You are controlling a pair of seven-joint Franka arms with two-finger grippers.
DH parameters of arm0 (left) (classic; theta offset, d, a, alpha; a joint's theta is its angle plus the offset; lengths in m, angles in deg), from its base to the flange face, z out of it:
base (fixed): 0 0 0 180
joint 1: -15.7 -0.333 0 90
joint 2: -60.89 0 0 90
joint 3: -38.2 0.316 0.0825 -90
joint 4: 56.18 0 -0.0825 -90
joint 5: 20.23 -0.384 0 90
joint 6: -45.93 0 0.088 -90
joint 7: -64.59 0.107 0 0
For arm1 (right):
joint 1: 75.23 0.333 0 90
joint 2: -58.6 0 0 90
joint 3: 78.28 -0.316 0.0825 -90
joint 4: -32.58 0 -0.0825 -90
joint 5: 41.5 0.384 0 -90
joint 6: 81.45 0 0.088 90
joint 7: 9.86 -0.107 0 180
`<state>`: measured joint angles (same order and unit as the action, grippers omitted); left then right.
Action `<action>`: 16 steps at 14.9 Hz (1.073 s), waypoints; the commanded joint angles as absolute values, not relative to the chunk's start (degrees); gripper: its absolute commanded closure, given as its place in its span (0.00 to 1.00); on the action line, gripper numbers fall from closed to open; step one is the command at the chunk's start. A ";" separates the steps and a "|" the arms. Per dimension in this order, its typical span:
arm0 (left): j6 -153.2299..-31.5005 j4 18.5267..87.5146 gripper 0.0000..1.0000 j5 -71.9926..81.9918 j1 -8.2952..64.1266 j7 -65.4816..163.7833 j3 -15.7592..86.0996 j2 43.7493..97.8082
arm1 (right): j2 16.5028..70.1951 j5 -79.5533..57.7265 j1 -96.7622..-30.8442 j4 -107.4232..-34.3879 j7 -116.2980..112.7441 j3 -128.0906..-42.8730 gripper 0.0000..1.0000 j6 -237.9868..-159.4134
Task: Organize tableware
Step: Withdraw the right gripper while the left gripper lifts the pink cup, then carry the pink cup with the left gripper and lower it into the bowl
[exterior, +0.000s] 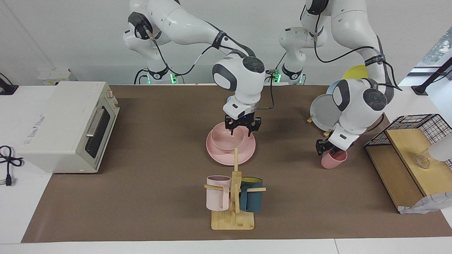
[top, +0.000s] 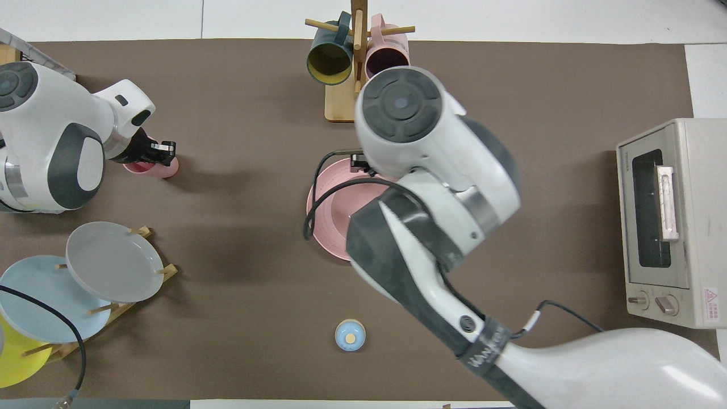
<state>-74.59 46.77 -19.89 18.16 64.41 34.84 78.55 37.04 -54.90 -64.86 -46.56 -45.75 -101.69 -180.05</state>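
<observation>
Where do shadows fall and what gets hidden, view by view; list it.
Facing view: soft shadows lie on the mat beside the oven and around the plate; the right hand over the bowl and the left hand at the cup show unobstructed. Overhead view: the right arm hides part of the bowl and much of the plate, with a broad soft shadow toward the left arm's end.

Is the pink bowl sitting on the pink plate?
Yes. In the facing view the pink bowl rests on the pink plate, with the plate's rim showing around it.
</observation>
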 commanded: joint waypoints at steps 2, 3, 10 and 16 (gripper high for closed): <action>-69.94 41.85 1.00 -19.53 18.42 64.42 34.77 78.12 | 48.29 -47.33 -66.00 -54.50 -33.55 -92.29 0.00 -176.04; -65.65 38.08 1.00 -19.35 18.51 62.85 34.60 78.12 | 50.76 -45.13 -65.91 -56.34 -28.11 -88.43 0.00 -174.72; -44.07 15.56 1.00 -14.95 31.65 25.91 33.28 78.65 | 59.39 -43.88 -66.09 -65.94 -16.02 -79.07 0.00 -173.21; -57.39 20.26 1.00 -15.30 47.85 3.97 33.36 82.16 | 57.73 -41.60 -69.07 -65.33 -13.38 -77.50 0.00 -174.80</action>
